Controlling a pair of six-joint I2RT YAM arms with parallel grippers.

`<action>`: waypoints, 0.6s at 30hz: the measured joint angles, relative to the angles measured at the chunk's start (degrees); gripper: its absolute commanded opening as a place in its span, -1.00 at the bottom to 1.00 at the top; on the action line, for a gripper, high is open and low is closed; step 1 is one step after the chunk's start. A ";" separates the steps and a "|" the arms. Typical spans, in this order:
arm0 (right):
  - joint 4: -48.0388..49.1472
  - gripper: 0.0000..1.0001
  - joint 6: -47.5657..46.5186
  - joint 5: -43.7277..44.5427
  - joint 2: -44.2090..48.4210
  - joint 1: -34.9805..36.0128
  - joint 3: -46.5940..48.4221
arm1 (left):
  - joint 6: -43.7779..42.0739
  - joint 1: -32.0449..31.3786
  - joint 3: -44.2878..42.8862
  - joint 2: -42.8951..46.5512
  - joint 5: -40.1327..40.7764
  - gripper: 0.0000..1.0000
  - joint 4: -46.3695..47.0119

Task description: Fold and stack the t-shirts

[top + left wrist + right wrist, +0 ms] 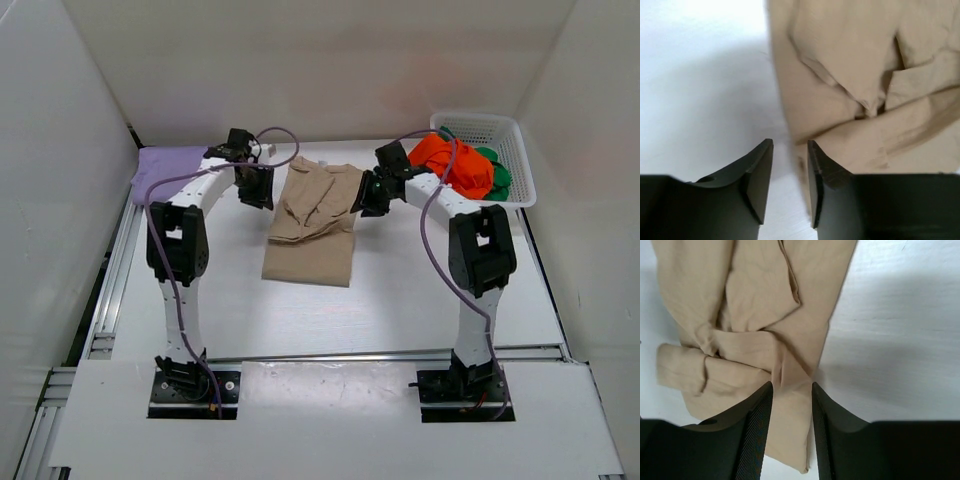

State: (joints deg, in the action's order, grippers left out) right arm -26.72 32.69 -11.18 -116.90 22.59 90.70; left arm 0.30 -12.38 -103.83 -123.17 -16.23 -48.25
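Plain beige t-shirt (312, 228), lavender t-shirt (165, 165), orange-red t-shirt (452, 162), green t-shirt (498, 178); white mesh basket (495, 128); white surface (400, 290).

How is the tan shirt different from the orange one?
The tan shirt lies flat on the table, partly folded; the orange shirt is bunched in a heap. The tan shirt sits by itself in the middle; the orange shirt is in the white basket, together with a green shirt. Both are plain soft cloth.
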 measured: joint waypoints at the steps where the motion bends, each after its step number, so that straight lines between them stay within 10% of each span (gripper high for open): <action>1: 0.02 -0.16 -0.24 0.63 0.74 -0.07 0.09 | -0.04 0.39 -0.46 0.39 0.92 -0.04 0.13; 10: 1.27 0.15 1.90 -1.05 18.40 6.49 -22.56 | -0.07 1.86 17.07 14.43 2.45 0.09 -3.50; 18: 4.98 0.15 7.26 -3.67 15.87 12.79 -28.35 | -0.07 -2.58 31.71 13.99 -0.63 0.19 -6.01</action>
State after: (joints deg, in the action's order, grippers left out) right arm -21.74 39.94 -14.85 -101.03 35.38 62.35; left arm 0.23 -14.96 -72.12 -109.19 -16.86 -54.26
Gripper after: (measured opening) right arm 0.571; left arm 0.594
